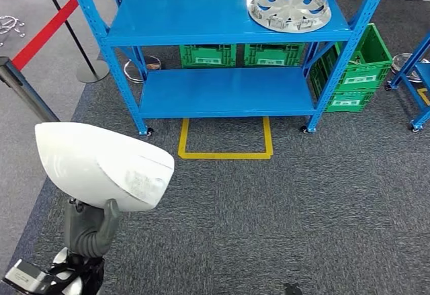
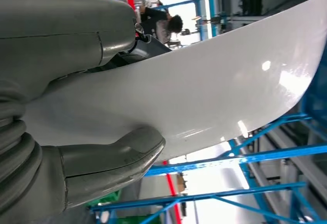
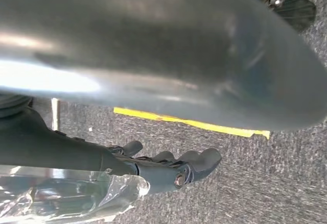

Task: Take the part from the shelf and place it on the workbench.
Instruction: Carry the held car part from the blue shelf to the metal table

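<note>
The part is a white, smooth curved shell (image 1: 101, 164) at the lower left of the head view. My left hand (image 1: 91, 231) grips it from below, the grey thumb curled up against its underside. In the left wrist view the shell (image 2: 216, 86) spans the picture, clamped between the thumb (image 2: 112, 160) and the rest of the hand. The blue shelf (image 1: 213, 19) stands ahead of me across the carpet. My right hand (image 3: 169, 168) hangs over the carpet with its dark fingers stretched out and nothing in them.
A silver wheel cover (image 1: 290, 6) lies on the shelf's top board at the right. Green crates (image 1: 207, 54) stand behind and beside the shelf (image 1: 355, 73). A yellow floor outline (image 1: 226, 154) marks the carpet. A red barrier belt (image 1: 50, 26) runs at the left.
</note>
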### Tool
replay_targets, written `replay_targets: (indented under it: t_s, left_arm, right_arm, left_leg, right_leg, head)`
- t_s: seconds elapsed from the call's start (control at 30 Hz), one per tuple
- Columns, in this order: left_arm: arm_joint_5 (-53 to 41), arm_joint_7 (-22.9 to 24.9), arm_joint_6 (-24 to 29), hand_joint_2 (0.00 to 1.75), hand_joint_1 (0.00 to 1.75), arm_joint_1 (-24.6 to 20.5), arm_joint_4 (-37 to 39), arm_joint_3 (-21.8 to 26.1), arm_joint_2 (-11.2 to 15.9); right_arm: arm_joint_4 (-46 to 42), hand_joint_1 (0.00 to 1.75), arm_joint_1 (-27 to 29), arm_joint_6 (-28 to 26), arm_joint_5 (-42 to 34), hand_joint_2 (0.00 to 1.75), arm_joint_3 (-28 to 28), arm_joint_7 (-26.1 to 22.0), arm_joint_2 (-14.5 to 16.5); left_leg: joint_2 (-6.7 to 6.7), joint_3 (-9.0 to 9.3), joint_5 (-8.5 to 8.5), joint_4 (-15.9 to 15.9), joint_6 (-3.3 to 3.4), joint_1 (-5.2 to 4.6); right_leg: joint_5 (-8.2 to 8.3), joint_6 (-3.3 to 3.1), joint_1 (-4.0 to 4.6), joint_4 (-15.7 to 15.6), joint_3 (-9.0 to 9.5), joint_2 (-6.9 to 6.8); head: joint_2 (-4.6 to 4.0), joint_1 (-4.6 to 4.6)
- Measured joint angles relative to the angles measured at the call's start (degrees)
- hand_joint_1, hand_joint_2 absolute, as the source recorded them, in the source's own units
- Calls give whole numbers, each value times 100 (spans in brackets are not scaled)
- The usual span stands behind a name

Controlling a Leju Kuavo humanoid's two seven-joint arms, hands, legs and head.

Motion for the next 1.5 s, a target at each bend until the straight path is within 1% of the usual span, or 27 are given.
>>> replay_targets:
  t_s: [0.07,0.1,0.13,0.23,0.27,0.3,0.33,0.4,0.47,0.53,0.6,0.67,0.73,0.8,0.87,0.93,0.97,1.0,1.07,1.13,1.2,1.27,1.3,1.33,1.37,1.43,1.5]
  left_arm:
    - [25,0,-73,175,175,29,-7,116,-39]
    - [28,0,-100,175,175,51,-7,163,-60]
    - [26,0,-124,175,175,70,-7,209,-80]
    - [-3,0,-225,175,175,127,10,350,-140]
    - [-28,0,-271,175,175,141,27,405,-165]
    - [-53,0,-315,175,175,150,49,459,-190]
    - [-70,0,-345,175,175,156,71,510,-216]
    - [-92,0,-364,175,175,164,108,596,-256]
    - [-134,1,-334,175,175,164,157,680,-297]
    - [-173,1,-264,175,175,149,260,760,-344]
    - [-116,2,-230,175,175,109,440,872,-391]
    - [50,18,-329,175,175,67,654,1070,-428]
    - [242,62,-532,175,175,43,848,1296,-461]
    - [575,244,-955,175,175,20,1036,1469,-477]
    - [1043,548,-1606,175,175,-5,1230,1606,-468]
    - [1348,763,-2042,175,175,-30,1400,1750,-467]
    - [1417,832,-2107,175,175,-45,1477,1831,-479]
    - [1443,890,-2080,175,175,-64,1559,1927,-500]
    - [1371,949,-1812,175,175,-121,1691,2133,-573]
    - [1321,919,-1559,175,175,-196,1757,2325,-653]
    - [1466,816,-1678,175,175,-229,1789,2477,-708]
    - [1512,627,-1878,175,175,-228,1809,2590,-748]
    - [1431,515,-1898,175,175,-228,1815,2641,-762]
    - [1308,410,-1869,175,175,-228,1817,2688,-775]
    - [1191,326,-1824,175,175,-226,1814,2734,-788]
    - [1038,239,-1748,175,175,-224,1796,2817,-812]
    - [897,196,-1626,175,175,-227,1769,2875,-837]
  right_arm:
    - [0,0,15,27,-31,0,-2,-26,0]
    - [0,0,32,42,-45,0,-3,-40,0]
    - [0,0,48,57,-60,0,-4,-55,0]
    - [0,0,63,68,-85,0,-7,-86,0]
    - [0,0,63,64,-91,0,-7,-89,-1]
    - [0,0,64,58,-97,0,-8,-90,-3]
    - [0,0,65,54,-100,0,-8,-90,-5]
    - [0,0,49,46,-101,0,-10,-86,-7]
    - [0,0,25,33,-99,0,-11,-71,-2]
    - [0,0,28,14,-95,0,-11,-42,0]
    - [0,0,41,0,-87,0,-13,-23,0]
    - [0,0,29,-5,-75,0,-15,-19,0]
    - [0,0,23,-7,-81,0,-16,-15,-1]
    - [0,0,41,-15,-146,0,-23,-55,-2]
    - [0,0,48,-31,-247,0,-47,-143,-4]
    - [0,0,36,-74,-331,0,-86,-218,-4]
    - [0,0,30,-104,-363,0,-107,-241,-4]
    - [0,0,33,-138,-387,0,-131,-255,-4]
    - [0,0,61,-184,-411,0,-172,-243,-5]
    - [0,0,92,-164,-409,0,-202,-177,-8]
    - [0,0,85,-46,-353,0,-214,-106,-9]
    - [0,0,65,71,-284,0,-215,-79,-9]
    - [0,0,65,102,-266,0,-215,-79,-9]
    - [0,0,69,117,-262,0,-215,-83,-9]
    - [0,0,72,125,-258,0,-216,-87,-9]
    - [0,0,64,131,-245,0,-217,-95,-9]
    - [0,0,46,133,-227,0,-217,-101,-9]
  left_leg:
    - [9,-31,66,-120,13,-2]
    - [18,-66,125,-132,39,9]
    - [35,-104,184,-142,63,26]
    - [132,-242,318,-139,96,42]
    - [175,-287,356,-135,89,45]
    - [221,-327,386,-129,76,52]
    - [270,-363,410,-117,59,64]
    - [366,-426,428,-62,5,79]
    - [451,-471,427,4,-57,63]
    - [533,-485,440,27,-109,53]
    - [441,-515,367,104,-185,74]
    - [203,-710,46,548,-259,102]
    - [87,-1062,-347,1303,-284,121]
    - [67,-1234,-407,1656,-277,133]
    - [-19,-1003,-78,1207,-250,150]
    - [-304,-622,219,460,-221,183]
    - [-419,-506,281,220,-208,194]
    - [-472,-464,289,112,-189,193]
    - [-360,-472,326,87,-122,186]
    - [-221,-485,381,69,-40,192]
    - [-71,-514,413,62,11,184]
    - [103,-544,427,64,27,166]
    - [188,-553,432,65,27,160]
    - [268,-554,434,66,24,155]
    - [344,-547,432,67,18,152]
    - [483,-526,416,77,-14,128]
    - [591,-516,410,89,-70,98]
  right_leg:
    - [104,62,-15,-48,-45,5]
    - [35,98,-23,17,-89,11]
    - [-129,133,-31,212,-166,18]
    - [-862,230,-80,1333,-471,13]
    - [-982,255,-93,1561,-476,7]
    - [-1001,277,-104,1558,-364,-4]
    - [-941,296,-113,1330,-133,-34]
    - [-798,330,-113,548,479,-214]
    - [-758,272,-102,77,785,-328]
    - [-741,162,-93,40,756,-247]
    - [-696,79,-104,36,717,-144]
    - [-637,7,-123,27,662,-27]
    - [-580,-19,-125,28,580,110]
    - [-518,-12,-126,30,504,255]
    - [-453,15,-132,31,441,409]
    - [-393,65,-127,46,376,561]
    - [-363,95,-125,51,345,623]
    - [-332,129,-125,45,317,682]
    - [-271,205,-142,14,267,770]
    - [-394,263,-131,173,162,564]
    - [-800,296,-112,797,-97,199]
    - [-1160,320,-114,1516,-352,48]
    - [-1205,323,-114,1653,-358,24]
    - [-1145,319,-112,1555,-243,5]
    - [-1008,307,-107,1234,-12,-43]
    - [-788,250,-77,436,502,-309]
    - [-727,167,-43,65,712,-465]
  head:
    - [0,1]
    - [0,13]
    - [0,37]
    - [0,79]
    - [0,78]
    - [0,78]
    - [0,78]
    - [0,87]
    - [0,77]
    - [0,58]
    - [0,53]
    - [0,45]
    - [0,43]
    - [0,43]
    - [0,43]
    - [0,43]
    - [0,44]
    - [0,41]
    - [0,40]
    - [0,67]
    - [0,101]
    - [0,108]
    - [0,109]
    - [0,108]
    - [0,108]
    - [0,106]
    - [0,97]
